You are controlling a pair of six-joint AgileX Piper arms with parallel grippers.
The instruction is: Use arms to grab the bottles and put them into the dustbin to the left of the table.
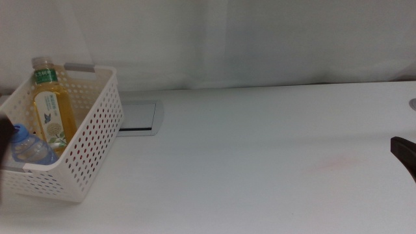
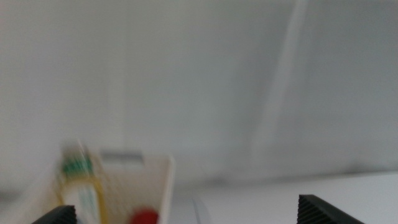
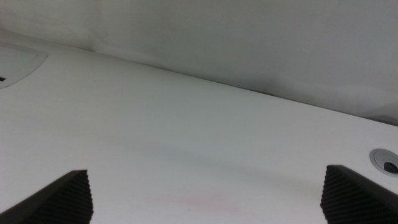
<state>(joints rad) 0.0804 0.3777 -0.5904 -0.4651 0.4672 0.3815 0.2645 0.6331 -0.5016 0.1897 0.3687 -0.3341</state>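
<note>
Progress: both bottles already stand inside the white perforated plastic basket (image 1: 91,136) serving as dustbin, so the job looks finished as far as the pictures show; no bottle is seen on the plain white tabletop (image 1: 260,162), and what seems left is only for the arms to draw clear.

Dustbin: sits at about nine o'clock on the table in the middle view, just beside the small grey-rimmed rectangular panel (image 1: 138,117), which lies at its three o'clock side.

Contents, tall bottle: the yellow drink bottle with white cap and green-white label (image 1: 51,107) stands roughly upright toward the basket's far side, its neck rising above the rim.

Contents, short bottle: the clear plastic water bottle with blue cap (image 1: 29,148) lies low at the tall one's seven o'clock, tilted, near the basket's front wall.

Left gripper: (image 2: 199,214) its two dark jaw tips show spread wide apart with nothing between them; its blurred wrist view looks at the basket (image 2: 155,186) and the yellow bottle (image 2: 84,186), with a red blur beside it I cannot identify. A dark shape at the middle view's nine o'clock edge is probably this arm.

Right gripper: (image 3: 205,193) jaws spread wide and empty over bare table, waiting at the middle view's three o'clock edge (image 1: 404,153); a faint pink smudge (image 3: 193,200) marks the surface.
</note>
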